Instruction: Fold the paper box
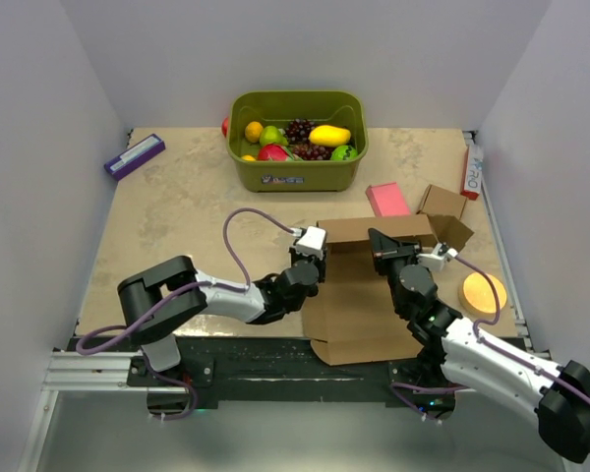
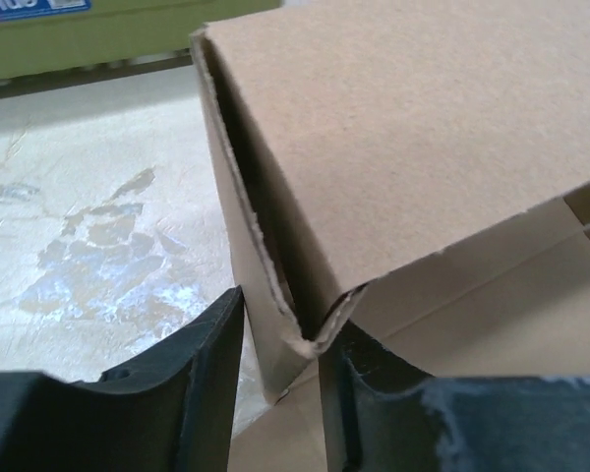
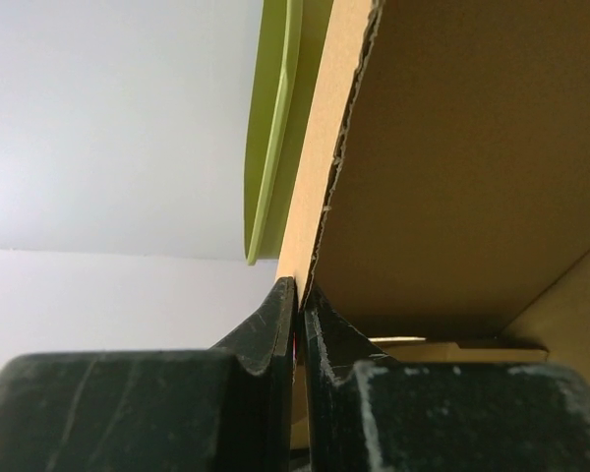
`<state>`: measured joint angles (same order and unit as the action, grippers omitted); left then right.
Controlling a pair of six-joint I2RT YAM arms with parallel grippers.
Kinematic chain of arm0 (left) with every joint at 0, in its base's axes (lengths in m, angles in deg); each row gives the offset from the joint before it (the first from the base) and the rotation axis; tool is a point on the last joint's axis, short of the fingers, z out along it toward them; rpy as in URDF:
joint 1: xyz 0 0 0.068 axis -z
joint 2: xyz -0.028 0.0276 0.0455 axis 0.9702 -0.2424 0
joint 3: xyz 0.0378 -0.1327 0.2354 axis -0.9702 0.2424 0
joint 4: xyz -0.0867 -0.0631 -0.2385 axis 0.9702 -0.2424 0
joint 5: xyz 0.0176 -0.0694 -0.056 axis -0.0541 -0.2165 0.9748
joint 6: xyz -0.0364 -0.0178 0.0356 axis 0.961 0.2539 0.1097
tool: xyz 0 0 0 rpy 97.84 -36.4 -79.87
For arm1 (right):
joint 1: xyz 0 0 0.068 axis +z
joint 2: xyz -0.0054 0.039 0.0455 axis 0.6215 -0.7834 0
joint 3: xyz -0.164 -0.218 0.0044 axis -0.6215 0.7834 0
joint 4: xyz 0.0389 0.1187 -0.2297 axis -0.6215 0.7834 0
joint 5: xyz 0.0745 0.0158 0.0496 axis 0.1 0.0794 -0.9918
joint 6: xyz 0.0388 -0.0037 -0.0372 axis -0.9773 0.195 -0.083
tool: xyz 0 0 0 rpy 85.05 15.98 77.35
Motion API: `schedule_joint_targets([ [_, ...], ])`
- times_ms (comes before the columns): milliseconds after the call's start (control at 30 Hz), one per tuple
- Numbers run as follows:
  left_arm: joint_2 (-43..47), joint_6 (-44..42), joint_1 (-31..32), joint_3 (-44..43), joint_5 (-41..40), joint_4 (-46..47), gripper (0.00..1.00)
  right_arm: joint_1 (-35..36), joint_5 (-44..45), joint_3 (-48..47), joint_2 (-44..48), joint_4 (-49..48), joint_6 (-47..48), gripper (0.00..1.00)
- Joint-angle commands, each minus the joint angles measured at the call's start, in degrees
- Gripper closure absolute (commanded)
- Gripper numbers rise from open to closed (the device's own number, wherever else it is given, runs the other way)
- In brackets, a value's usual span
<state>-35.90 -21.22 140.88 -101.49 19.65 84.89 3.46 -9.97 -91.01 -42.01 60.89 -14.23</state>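
1. Brown corrugated paper box (image 1: 359, 315) between the two pincers. Base panel flat on tabletop (image 1: 177, 226), running back toward the arm bases. Far wall raised, spanning from the left pincer to past the right one.
2. Left pincer (image 1: 310, 246) at the box's far-left corner. Fingers (image 2: 192, 383) spread, straddling the doubled corner wall. Sliver of gap on the outer side, so not clamped.
3. Right pincer (image 1: 379, 241) near the middle of the far wall. Pressed together on the upright far wall, thin cardboard edge pinched between the tips in the wrist view.
4. Step, as a judgement: standing up and tucking the walls at the far end. Roughly midway; near part of the box not yet folded.
5. Next move, as a judgement: close left on the corner, then press the wall over along its crease while right lets go. Needs square alignment, otherwise a buckled or torn crease.
6. Around:
   - green bin (image 1: 295, 175) of fruit beyond both pincers
   - pink block (image 1: 386, 200) and small cardboard box (image 1: 442, 202) just beyond the right pincer
   - orange disc (image 1: 483, 293) right of it
   - purple box (image 1: 134, 155) far beyond-left of the left pincer
7. In the way: pink block and small box close behind the far-right corner, so little room for an outward swing there. Bin near, but apart from the far wall.
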Motion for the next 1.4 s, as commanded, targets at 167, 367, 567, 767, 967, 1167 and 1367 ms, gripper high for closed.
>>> schedule_joint_targets([
  [167, -2.1, -2.1, 1.1, -0.4, -18.4, 6.0, 0.77, 0.5, 0.6, 0.1, 2.3, 7.0, -0.4, 0.93],
  [367, -5.1, -8.9, 2.1, -2.6, -23.9, 9.4, 0.86, 0.6, 1.0, -0.9, 2.4, 10.2, -1.0, 0.94],
  [567, -2.5, -11.7, 1.9, 0.4, -21.6, 10.8, 0.94, 0.5, 2.2, -2.2, 3.8, 13.2, -0.4, 0.93],
  [767, 3.3, -9.8, -1.3, 2.1, -6.7, 2.3, 1.0, 0.6, 0.8, -5.0, 5.6, 15.6, 6.3, 0.73],
  [967, 11.5, -6.3, -7.4, 1.5, 4.9, -15.1, 1.0, 0.5, -3.5, -10.5, 11.6, 25.6, 20.7, 0.27],
  [1167, 18.4, -5.1, -15.3, 0.2, 15.2, -29.1, 1.0, 0.5, -10.7, -20.5, 17.8, 42.6, 35.9, 0.06],
  [1367, 22.2, -4.9, -22.1, 1.8, 23.3, -32.8, 1.0, 0.5, -3.1, -32.0, 10.1, 63.2, 45.9, 0.01],
])
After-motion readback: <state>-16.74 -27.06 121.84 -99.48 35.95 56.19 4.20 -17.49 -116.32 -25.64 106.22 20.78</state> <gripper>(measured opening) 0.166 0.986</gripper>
